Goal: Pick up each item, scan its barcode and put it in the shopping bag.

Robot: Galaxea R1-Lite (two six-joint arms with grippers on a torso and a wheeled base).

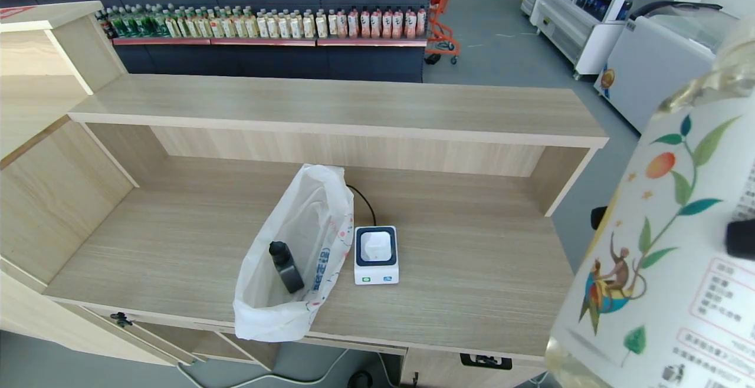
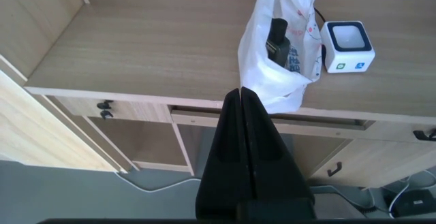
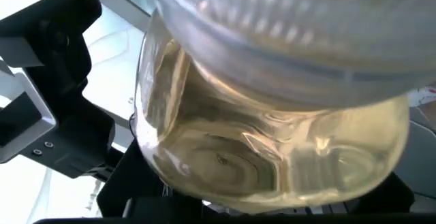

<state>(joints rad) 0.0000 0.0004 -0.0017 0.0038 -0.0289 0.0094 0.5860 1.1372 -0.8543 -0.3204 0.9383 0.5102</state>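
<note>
Pale wood table (image 1: pixel 460 270), seen from my head. On it lies one white shopping bag (image 1: pixel 277 317), mouth open upward, its front side bulging over the front edge. One dark bottle (image 1: pixel 286 267) lies inside. Just beside the bag sits one white scanner (image 1: pixel 376 255), window up, its one cable (image 1: pixel 363 199) running behind. One large bottle of pale yellow drink (image 1: pixel 660 246) hangs close to my head, off the table's right end and well apart from the scanner. A black fingertip (image 1: pixel 741 238) presses on its label.

From my left wrist: my left pincer (image 2: pixel 242 94) is clenched on nothing, held above and in front of the table edge, pointing toward the bag. If it comes down blind, I judge it could knock the edge or snag the bulging bag.

From my right wrist: my right pincer (image 3: pixel 269 210) is grasping the large bottle, whose rounded, smooth body bulges past the hold. It looks heavy and slick, so it might slip or twist on the way over. The scan may fail if the barcode faces away. Dropped in hard, it could drag the overhanging bag off the table.
</note>
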